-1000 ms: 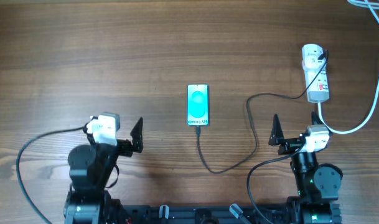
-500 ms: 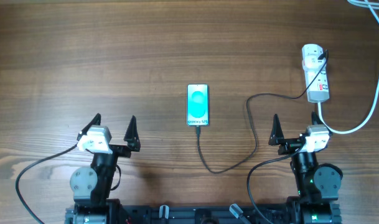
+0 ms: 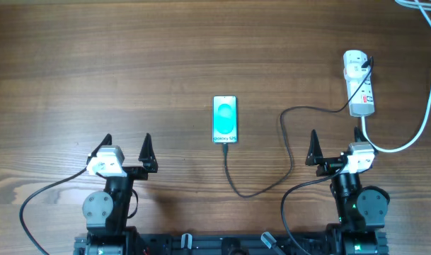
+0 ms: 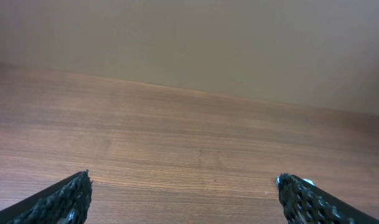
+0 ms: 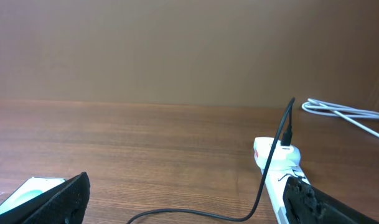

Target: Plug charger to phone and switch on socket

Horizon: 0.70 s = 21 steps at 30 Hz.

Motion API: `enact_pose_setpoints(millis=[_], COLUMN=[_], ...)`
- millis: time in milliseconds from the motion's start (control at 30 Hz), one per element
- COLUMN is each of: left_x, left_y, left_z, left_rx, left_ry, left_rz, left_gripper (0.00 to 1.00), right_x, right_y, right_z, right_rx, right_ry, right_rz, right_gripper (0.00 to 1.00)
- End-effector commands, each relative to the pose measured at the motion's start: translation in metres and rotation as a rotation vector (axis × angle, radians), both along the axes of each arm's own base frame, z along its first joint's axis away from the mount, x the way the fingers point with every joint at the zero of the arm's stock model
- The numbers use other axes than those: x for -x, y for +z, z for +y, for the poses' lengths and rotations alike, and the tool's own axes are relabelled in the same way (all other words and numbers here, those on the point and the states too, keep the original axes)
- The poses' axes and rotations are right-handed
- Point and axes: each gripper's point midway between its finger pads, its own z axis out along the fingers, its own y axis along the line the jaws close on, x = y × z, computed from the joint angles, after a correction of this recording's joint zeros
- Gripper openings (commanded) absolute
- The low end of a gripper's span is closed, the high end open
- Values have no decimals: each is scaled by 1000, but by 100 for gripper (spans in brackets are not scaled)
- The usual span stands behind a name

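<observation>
hands: left gripper point(image 3: 127, 147) and right gripper point(image 3: 335, 145) both spread wide, nothing held
phone point(image 3: 225, 120): mid-table, charger point(image 3: 226, 159) tip at its near end, can't tell if seated
socket point(image 3: 359, 83): just ahead of my right gripper, long axis pointing away from me, so right arm's job I reckon

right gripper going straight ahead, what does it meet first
Ahead of the right gripper, likely the charger lying across its path, then the socket on its right side; its height is unclear.

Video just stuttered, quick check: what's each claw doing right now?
Left claw: open, holding nothing.
Right claw: open, holding nothing.
</observation>
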Motion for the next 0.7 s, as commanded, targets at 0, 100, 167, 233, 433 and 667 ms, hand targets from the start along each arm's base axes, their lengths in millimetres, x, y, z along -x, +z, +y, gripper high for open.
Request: enact_pose_setpoints(millis=[0,100,167,233,433,667], left_x=[0,0,0,0,0,0], left_y=[-3,-3,-3,-3,-3,-3], left_z=[10,17,19,19,18,14], left_rx=[-74,-123,-131,-150,-153,-153], left_ry=[49,76,84,82,77,61], left_rz=[2,2,3,3,3,1], left_gripper=[100,100,100,100,100,100], right_x=[1,1,1,1,1,1], right_y=[3,3,3,3,3,3], right_z=[-2,-2,-2,-2,-2,-2], right_rx=[-14,-14,-14,-14,-14,-14], right_ry=[-11,-11,-11,-11,-11,-11], right_rz=[-13,-13,-13,-13,-13,-13], right_gripper=[100,100,100,100,100,100])
